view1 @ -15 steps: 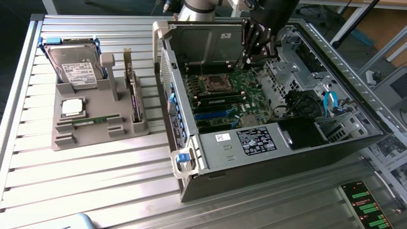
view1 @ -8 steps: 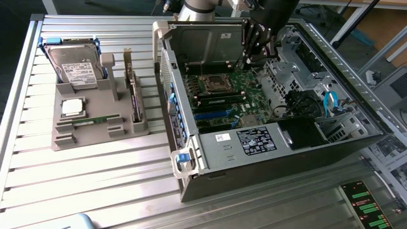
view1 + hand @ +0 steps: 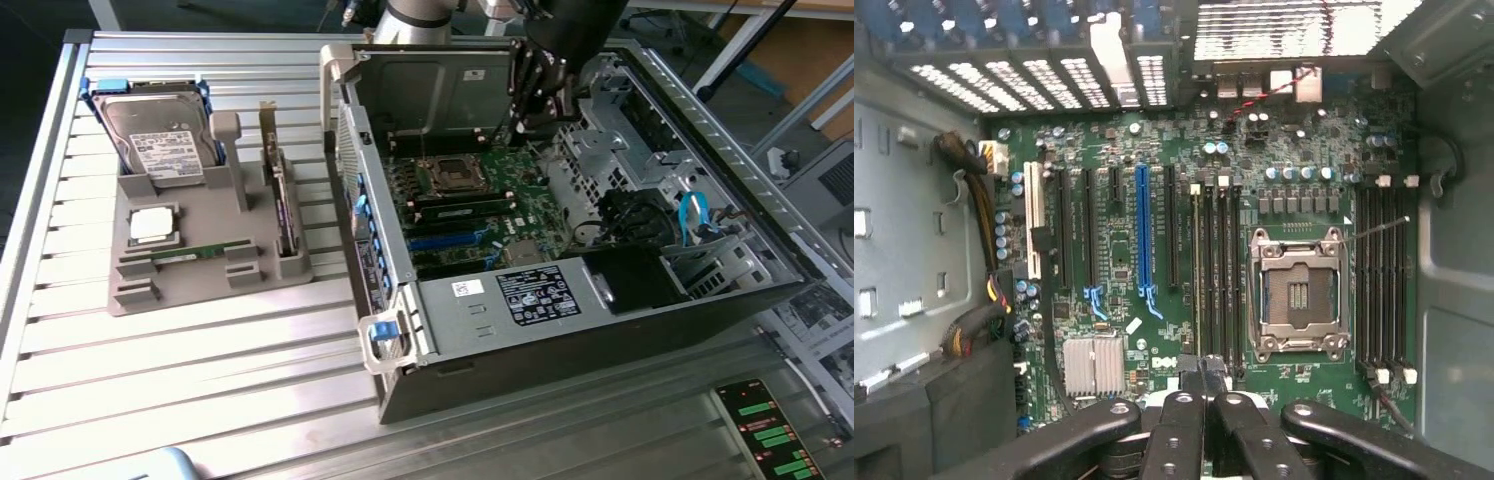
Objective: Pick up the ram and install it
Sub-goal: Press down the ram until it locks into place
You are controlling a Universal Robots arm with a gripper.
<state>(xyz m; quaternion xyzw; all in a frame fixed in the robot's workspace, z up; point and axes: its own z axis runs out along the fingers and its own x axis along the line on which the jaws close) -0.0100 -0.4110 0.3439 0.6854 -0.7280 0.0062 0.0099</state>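
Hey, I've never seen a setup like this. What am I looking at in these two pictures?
One picture comes from a camera off to the side. It shows a robot arm reaching into an open computer case on a slatted metal table. The other comes from a camera on the arm's wrist, looking past the gripper at the green motherboard inside the case. On the exterior view's left, a grey holder carries parts: a hard drive, a square silver processor chip, an upright expansion card and a ram stick lying flat. The gripper hangs over the motherboard near the processor socket. It holds nothing.
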